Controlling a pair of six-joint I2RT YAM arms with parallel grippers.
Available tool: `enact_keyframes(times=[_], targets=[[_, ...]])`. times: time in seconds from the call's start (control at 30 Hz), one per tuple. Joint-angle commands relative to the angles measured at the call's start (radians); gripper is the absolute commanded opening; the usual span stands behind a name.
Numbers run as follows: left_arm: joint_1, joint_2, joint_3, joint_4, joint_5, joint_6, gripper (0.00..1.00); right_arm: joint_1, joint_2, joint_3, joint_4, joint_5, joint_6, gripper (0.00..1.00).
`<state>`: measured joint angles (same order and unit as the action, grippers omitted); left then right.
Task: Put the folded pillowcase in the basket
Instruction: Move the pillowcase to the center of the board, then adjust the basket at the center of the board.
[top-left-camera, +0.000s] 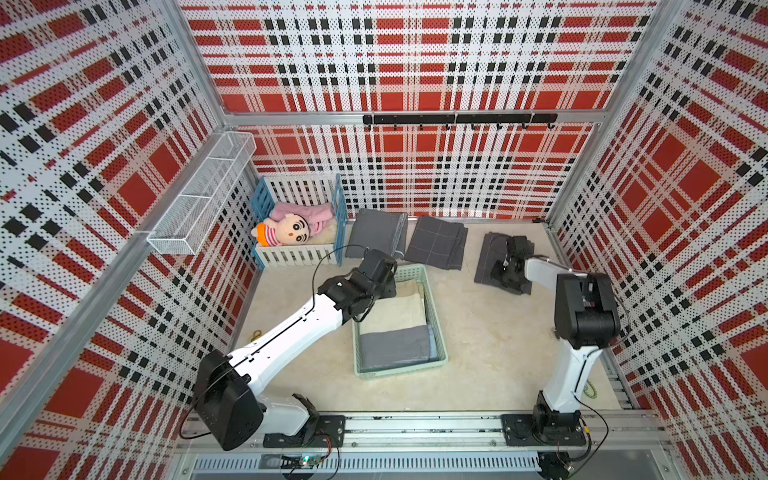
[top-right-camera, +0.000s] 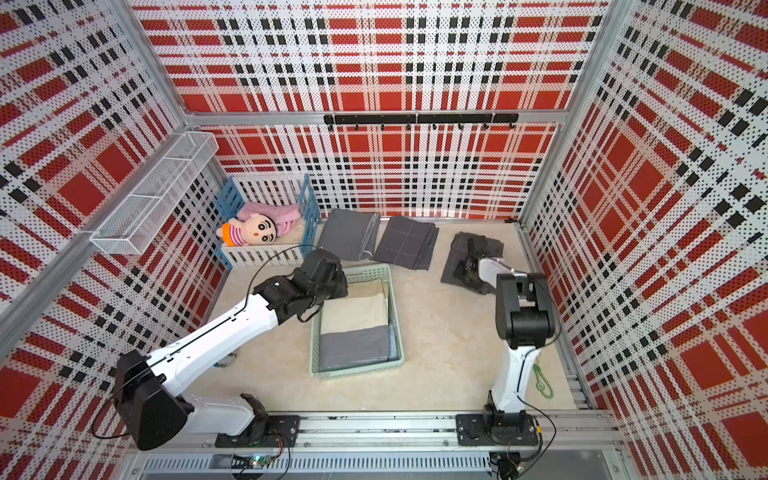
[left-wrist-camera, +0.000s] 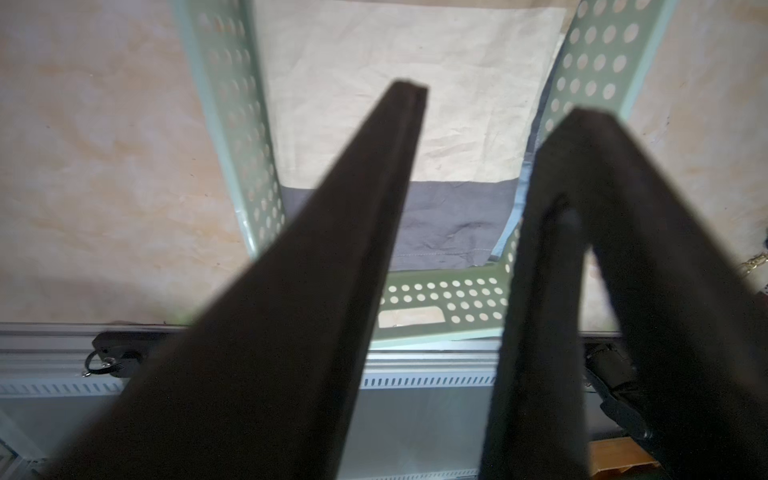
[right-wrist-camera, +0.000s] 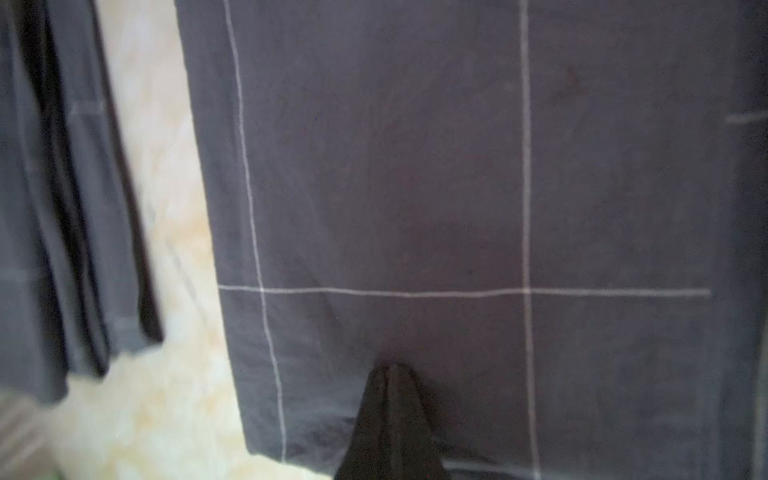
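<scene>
The counter (top-left-camera: 490, 340) carries the basket (top-left-camera: 401, 369) at its middle, with the long axis running from the far wall toward the robot, slightly slanted. Inside it a cream cloth (top-left-camera: 399, 307) fills the far half and a grey cloth (top-left-camera: 395, 347) the near half, so any further piece would have to go on top of these.

Three grey folds lie in a row along the far edge. The rightmost, the checked pillowcase (top-left-camera: 484, 259), is the one under the right arm, and its long axis runs roughly parallel to the basket's. From it the basket lies to the robot's left and nearer the robot, across bare counter. The right arm is plainly the closer one.

The edge to clear on that path is probably the basket's right-hand perforated wall.

The right tool (right-wrist-camera: 392, 370) has its tips together, resting on the checked cloth near one edge. I cannot tell whether any fabric is caught between them.

The left tool (left-wrist-camera: 494, 104) hangs over the basket's far end with its jaws apart and nothing between them. It takes up room there, so the near half looks like the freer place to set the pillowcase down.
</scene>
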<state>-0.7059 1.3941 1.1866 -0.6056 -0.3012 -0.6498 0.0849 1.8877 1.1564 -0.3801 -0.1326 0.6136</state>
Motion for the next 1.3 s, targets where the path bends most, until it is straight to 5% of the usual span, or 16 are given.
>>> enact_keyframes(times=[0.0,0.13,0.27,0.67,0.9,1.27], targets=[[-0.056,0.030,0.021,0.069,-0.007,-0.025,0.32,0.163,-0.122,-0.213,-0.011,-0.095,0.100,0.00],[-0.081,0.074,0.032,0.098,0.022,-0.035,0.32,0.309,-0.333,-0.355,-0.031,0.017,0.174,0.00],[-0.100,0.131,0.090,0.111,0.033,-0.021,0.32,0.320,-0.467,-0.348,-0.139,0.205,0.140,0.00],[-0.193,0.442,0.315,0.204,0.191,-0.091,0.32,0.270,-0.312,-0.162,-0.133,0.275,0.071,0.00],[-0.259,0.446,0.137,0.319,0.253,-0.226,0.30,0.118,-0.457,-0.230,-0.156,0.281,0.022,0.00],[-0.276,0.390,-0.074,0.376,0.295,-0.236,0.29,0.106,-0.491,-0.301,-0.141,0.247,0.008,0.00]])
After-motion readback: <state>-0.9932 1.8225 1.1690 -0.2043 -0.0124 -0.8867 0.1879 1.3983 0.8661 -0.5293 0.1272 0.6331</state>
